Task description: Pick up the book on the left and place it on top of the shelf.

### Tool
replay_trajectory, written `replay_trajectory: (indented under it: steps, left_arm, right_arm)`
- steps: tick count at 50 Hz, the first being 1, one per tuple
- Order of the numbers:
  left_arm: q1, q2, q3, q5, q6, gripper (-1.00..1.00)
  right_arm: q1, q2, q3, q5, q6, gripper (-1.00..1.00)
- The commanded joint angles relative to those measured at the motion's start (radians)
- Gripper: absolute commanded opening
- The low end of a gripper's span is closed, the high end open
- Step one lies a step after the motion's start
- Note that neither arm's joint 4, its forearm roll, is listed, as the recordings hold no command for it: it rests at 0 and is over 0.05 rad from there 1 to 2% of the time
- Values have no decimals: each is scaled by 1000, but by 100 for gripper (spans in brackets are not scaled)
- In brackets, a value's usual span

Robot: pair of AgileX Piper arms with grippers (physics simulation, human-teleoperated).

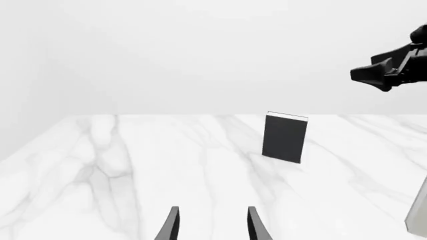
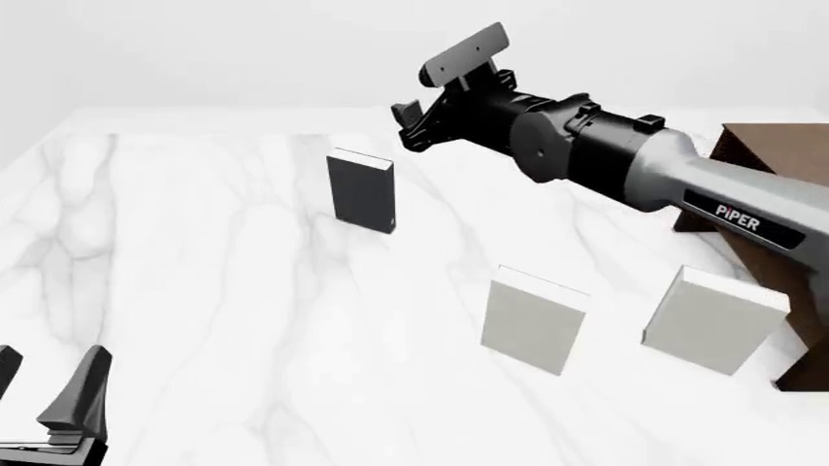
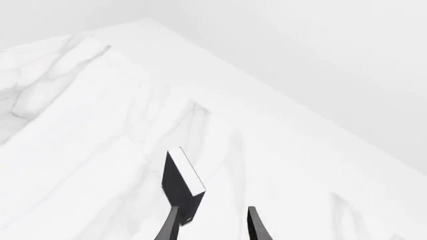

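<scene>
The white marble table (image 2: 194, 291) had grey veining all over. A black book (image 2: 361, 191) stood upright on it, apart from everything, a bit below and just off the right arm's open jaws. Two pale grey-white books (image 2: 534, 319) (image 2: 712, 319) stood side by side, well away from both sets of jaws, next to a dark brown shelf (image 2: 764, 175).

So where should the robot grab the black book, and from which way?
Probably by its top part, coming down from above. The black book stands upright on the marble table, so its white top edge is free. The fingers should close on the two flat covers, across the thin side. The right gripper is open, above and to the right of it in the front view.
</scene>
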Motion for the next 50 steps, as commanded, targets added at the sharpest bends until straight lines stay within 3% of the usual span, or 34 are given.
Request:
replay_trajectory:
  steps: [1, 8, 10, 30, 50]
  left_arm:
    - [0, 0, 0, 0, 0, 100]
    - [0, 0, 0, 0, 0, 100]
    - [0, 0, 0, 0, 0, 100]
    - [0, 0, 0, 0, 0, 100]
    - [0, 0, 0, 0, 0, 100]
  right_arm:
    - [16, 85, -43, -32, 25, 100]
    - [4, 126, -69, -51, 31, 100]
    - [39, 110, -22, -76, 8, 100]
    - [-15, 238, -114, -97, 50, 100]
    - [-1, 335, -170, -100, 67, 100]
